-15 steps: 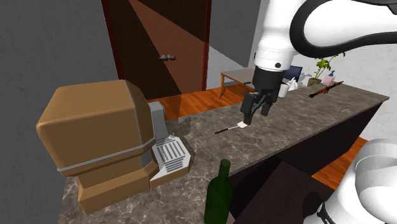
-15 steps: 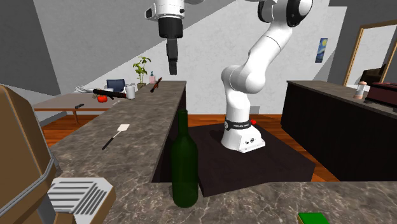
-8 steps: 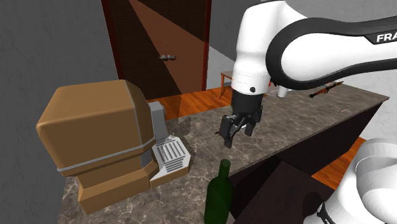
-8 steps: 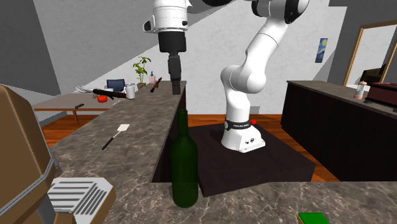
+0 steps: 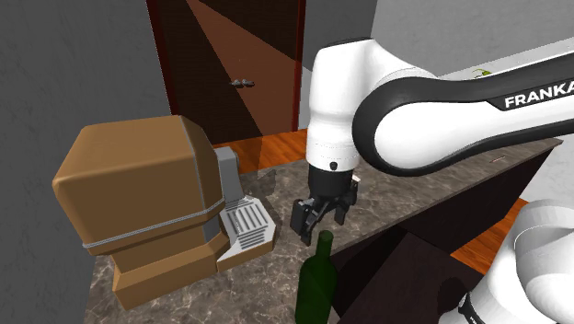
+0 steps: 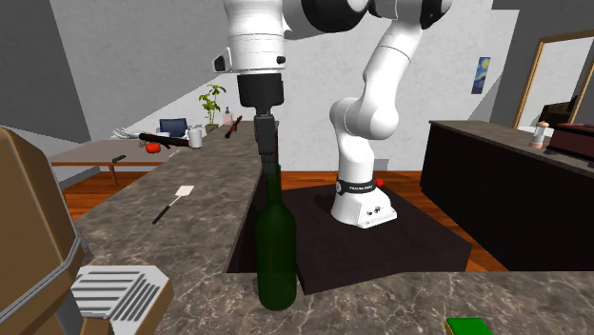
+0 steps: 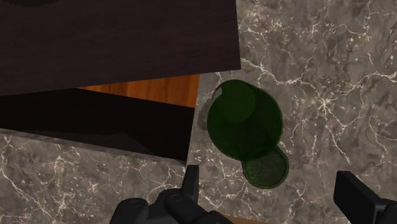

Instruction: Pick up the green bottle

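Stone makes up the biggest thing here: a dark counter [image 5: 189, 293] with pale veins that bends round a corner. In the second exterior view the counter [image 6: 190, 238] runs far back to where small things sit, too tiny to name.

The white arm [image 5: 414, 101] is next in size. It reaches across the shoulder view from the right and bends down over the counter. In the second exterior view the arm [image 6: 257, 38] comes down from the top. It grows out of a dark stand [image 6: 381, 247] that sits inside the bend of the counter.

A big brown box [image 5: 138, 202] sits on the counter at the shoulder view's left. A grey ribbed tray [image 5: 246, 223] sticks out from its base.

The bottle [image 5: 317, 285] is dark green. It stands up straight on the counter, close to the edge by the inner corner. Its long line goes up and down, and its thin neck points up at the hand. In the second exterior view the bottle [image 6: 276, 247] is tall in the front. From the wrist the bottle [image 7: 245, 124] looks like a big round spot with a small round top beside it.

The black gripper [image 5: 317, 225] hangs right by the bottle's top. In the second exterior view the gripper [image 6: 268, 152] points straight down, just above the neck. The wrist view shows the gripper [image 7: 270, 191] spread wide and holding nothing. The bottle's top sits just ahead of the gap, and neither finger touches it.

A small white spatula [image 6: 174, 203] with a dark handle lies flat further along the counter.
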You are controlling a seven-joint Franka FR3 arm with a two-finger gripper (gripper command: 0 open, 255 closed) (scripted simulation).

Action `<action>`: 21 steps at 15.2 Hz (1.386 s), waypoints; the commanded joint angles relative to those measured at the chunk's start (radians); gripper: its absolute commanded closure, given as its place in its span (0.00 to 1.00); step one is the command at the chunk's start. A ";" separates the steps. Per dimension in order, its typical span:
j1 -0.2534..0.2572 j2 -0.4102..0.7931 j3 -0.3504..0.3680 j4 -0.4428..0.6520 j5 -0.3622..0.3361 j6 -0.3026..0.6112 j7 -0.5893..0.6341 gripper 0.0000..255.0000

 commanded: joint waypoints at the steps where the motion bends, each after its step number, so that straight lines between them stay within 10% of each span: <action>1: 0.000 0.012 0.008 -0.024 0.003 0.035 0.000 0.00; 6: 0.000 0.032 0.019 -0.058 0.007 0.089 0.000 0.00; 7: 0.000 0.032 0.018 -0.058 0.007 0.089 -0.001 1.00; 21: 0.000 0.005 0.003 -0.010 0.002 0.014 0.000 1.00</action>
